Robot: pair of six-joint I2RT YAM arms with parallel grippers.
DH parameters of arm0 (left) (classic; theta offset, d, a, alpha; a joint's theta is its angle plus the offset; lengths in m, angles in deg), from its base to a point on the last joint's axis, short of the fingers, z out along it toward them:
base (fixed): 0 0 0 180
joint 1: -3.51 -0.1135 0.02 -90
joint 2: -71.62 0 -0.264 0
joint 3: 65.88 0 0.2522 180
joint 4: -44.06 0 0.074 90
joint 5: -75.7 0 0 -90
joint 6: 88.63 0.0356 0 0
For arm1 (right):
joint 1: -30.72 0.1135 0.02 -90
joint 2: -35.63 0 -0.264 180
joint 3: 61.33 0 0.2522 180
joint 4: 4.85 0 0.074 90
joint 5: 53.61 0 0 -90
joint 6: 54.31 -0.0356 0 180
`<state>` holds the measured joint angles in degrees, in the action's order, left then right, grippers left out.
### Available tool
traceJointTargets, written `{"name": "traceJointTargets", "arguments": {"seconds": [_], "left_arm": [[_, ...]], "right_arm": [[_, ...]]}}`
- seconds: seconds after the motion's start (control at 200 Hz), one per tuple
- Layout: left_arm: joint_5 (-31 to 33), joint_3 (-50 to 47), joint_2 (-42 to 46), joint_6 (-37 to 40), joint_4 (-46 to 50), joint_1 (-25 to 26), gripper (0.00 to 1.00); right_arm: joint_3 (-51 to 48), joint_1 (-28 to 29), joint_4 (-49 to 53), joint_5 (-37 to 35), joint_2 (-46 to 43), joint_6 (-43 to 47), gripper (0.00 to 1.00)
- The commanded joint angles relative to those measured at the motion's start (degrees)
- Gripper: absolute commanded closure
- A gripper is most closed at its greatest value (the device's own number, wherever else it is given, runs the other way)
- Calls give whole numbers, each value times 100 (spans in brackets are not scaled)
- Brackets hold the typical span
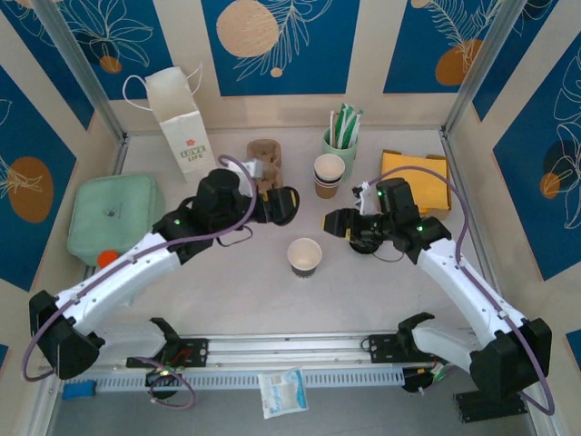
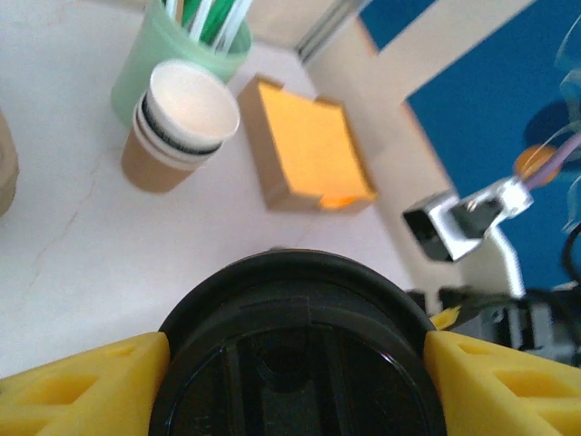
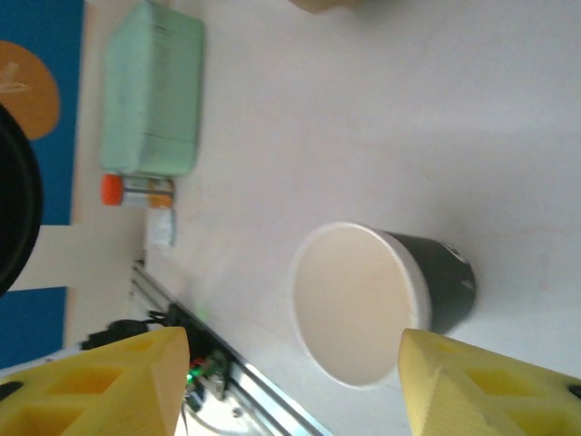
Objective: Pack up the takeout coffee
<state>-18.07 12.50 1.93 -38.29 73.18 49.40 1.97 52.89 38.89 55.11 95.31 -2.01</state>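
Note:
The takeout coffee cup (image 1: 304, 256) stands upright mid-table with its top open and no lid; in the right wrist view the cup (image 3: 363, 300) shows a dark side and a pale inside. A round black lid (image 2: 290, 300) sits between the yellow fingers (image 2: 82, 381) of my left gripper (image 2: 295, 363), which is shut on it. That left gripper (image 1: 281, 204) hovers up and left of the cup. My right gripper (image 1: 338, 222) is open just up and right of the cup, fingers (image 3: 118, 377) spread part way and not touching it.
At the back are a stack of lidless cups (image 1: 329, 174), a green holder of straws (image 1: 340, 141), orange napkins (image 1: 416, 177) and a cardboard carrier (image 1: 263, 159). A white paper bag (image 1: 183, 123) stands back left, a mint box (image 1: 113, 216) at left.

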Motion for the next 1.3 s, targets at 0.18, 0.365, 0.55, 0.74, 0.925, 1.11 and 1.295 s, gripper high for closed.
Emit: {"name": "traceJointTargets", "arguments": {"seconds": [0.18, 0.365, 0.55, 0.74, 0.925, 1.11, 1.295], "left_arm": [[1484, 712, -816, 1243, 1596, 984, 27], [1812, 928, -1335, 1347, 1842, 1242, 25], [1965, 1002, -1642, 1382, 1824, 1378, 25], [1898, 1017, -1885, 1369, 1744, 1439, 24], [1854, 1000, -2058, 1313, 1674, 1505, 25], [1825, 1035, -2218, 1277, 1603, 1563, 24], [1789, 1095, -2363, 1268, 1587, 1616, 25]], "right_arm": [[-475, 99, 518, -830, -539, 509, 37], [-801, 17, 484, -897, -796, 490, 36], [-1019, -40, 349, -772, -857, 455, 36], [-1121, -39, 232, -651, -835, 426, 36], [-1198, -45, 198, -643, -812, 440, 36], [-1258, -46, 247, -679, -833, 449, 36], [-1273, -85, 307, -702, -880, 499, 36]]}}
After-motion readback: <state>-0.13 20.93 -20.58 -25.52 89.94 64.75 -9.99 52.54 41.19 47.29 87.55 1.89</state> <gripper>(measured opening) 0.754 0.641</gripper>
